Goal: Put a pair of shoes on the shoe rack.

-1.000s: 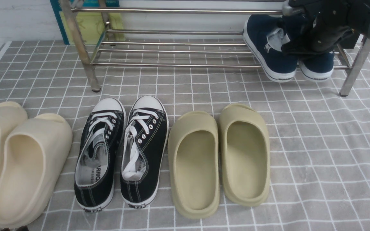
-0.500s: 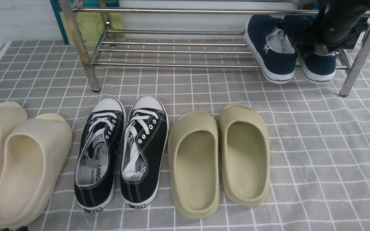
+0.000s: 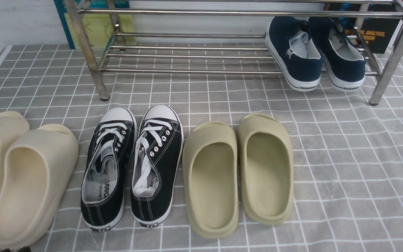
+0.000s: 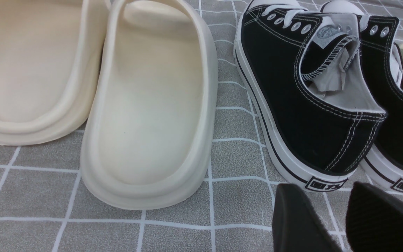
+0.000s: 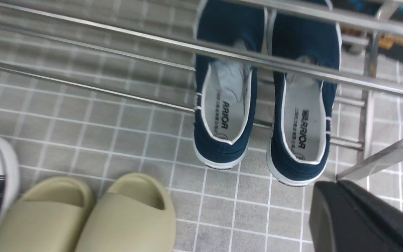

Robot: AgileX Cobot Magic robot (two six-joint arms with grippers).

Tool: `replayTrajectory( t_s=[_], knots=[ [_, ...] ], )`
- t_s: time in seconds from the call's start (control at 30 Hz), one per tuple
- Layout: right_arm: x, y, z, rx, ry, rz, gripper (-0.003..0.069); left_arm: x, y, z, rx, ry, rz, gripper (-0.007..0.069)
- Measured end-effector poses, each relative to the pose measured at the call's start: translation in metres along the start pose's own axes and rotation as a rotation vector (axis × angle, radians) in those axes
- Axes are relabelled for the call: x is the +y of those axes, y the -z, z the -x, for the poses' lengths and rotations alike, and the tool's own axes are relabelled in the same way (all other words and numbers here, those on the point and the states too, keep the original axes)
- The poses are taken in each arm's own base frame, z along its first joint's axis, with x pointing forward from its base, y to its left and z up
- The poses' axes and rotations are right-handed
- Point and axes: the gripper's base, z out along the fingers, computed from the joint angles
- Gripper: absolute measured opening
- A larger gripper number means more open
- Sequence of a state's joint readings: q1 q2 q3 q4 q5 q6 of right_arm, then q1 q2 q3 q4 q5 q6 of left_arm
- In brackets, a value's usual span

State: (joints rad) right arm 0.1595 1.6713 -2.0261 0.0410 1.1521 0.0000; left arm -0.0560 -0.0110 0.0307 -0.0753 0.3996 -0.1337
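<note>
The pair of navy slip-on shoes [image 3: 297, 66] [image 3: 345, 68] rests side by side on the lower bars at the right end of the silver shoe rack [image 3: 187, 12], heels tilted down over its front bar. Both shoes also show in the right wrist view [image 5: 222, 105] [image 5: 303, 115], under the rack's bars [image 5: 117, 33]. My right gripper [image 5: 338, 183] is shut and empty, up above and in front of the shoes, out of the front view. My left gripper [image 4: 324, 199] is open and empty, low over the mat behind a black sneaker's heel [image 4: 313, 140].
On the grey checked mat in front of the rack stand a pair of black lace-up sneakers [image 3: 131, 168], a pair of olive slides [image 3: 238, 175] and a pair of cream slides [image 3: 30, 182]. A blue-yellow board [image 3: 100, 28] and a dark box [image 3: 376, 35] stand behind the rack.
My right arm was at the navy shoes on the rack; it has pulled up and out of the front view. The right-hand shoe now lies free on the bars.
</note>
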Motion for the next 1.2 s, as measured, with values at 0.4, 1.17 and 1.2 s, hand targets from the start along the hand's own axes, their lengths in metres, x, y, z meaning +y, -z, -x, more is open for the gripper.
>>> replayTrajectory(
  t_s=[0.4,1.17,1.2],
  knots=[
    [-0.004,0.131,-0.094,-0.447,0.074,-0.085,-0.0003,0.000,0.000,0.000,0.000,0.000,0.000,0.0239],
    [-0.003,0.056,-0.362,-0.976,-0.083,0.098,0.0004,0.000,0.000,0.000,0.000,0.000,0.000,0.0239],
    [-0.002,0.054,-0.363,-0.962,-0.078,0.098,0.0005,0.000,0.000,0.000,0.000,0.000,0.000,0.0239]
  ],
)
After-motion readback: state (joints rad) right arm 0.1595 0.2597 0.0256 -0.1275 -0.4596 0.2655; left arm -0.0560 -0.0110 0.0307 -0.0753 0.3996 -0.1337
